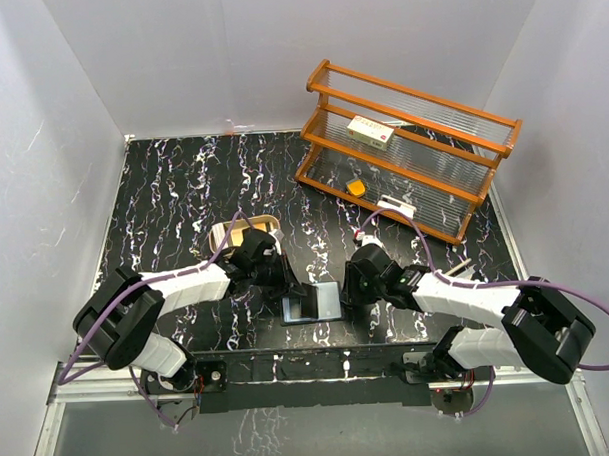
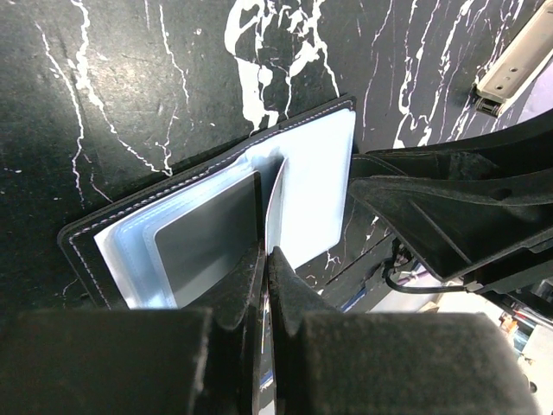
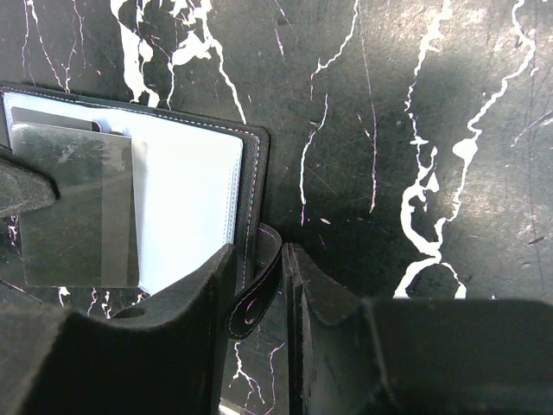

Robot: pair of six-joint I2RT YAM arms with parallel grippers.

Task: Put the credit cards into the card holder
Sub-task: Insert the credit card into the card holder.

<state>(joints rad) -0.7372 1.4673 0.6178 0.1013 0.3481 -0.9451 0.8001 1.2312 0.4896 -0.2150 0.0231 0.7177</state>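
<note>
The grey credit card (image 3: 78, 207), likely light, stiff and slick so best pinched by its edge, sits just ahead of the left claw (image 2: 263, 257) clamped on it, over the open card holder (image 2: 320, 173) whose strap (image 3: 251, 307) the right claw (image 3: 261, 255), part open, is around.

Top view: high above and behind the arm bases (image 1: 205, 374), looking down on the whole bench (image 1: 183, 192).
Left wrist: close over the left tool (image 2: 265, 259), facing down.
Right wrist: close over the right tool (image 3: 259, 255), facing down; also catches the grey card (image 3: 78, 207) at the left tool.
Shared: card holder (image 2: 320, 173), in all three views.
</note>
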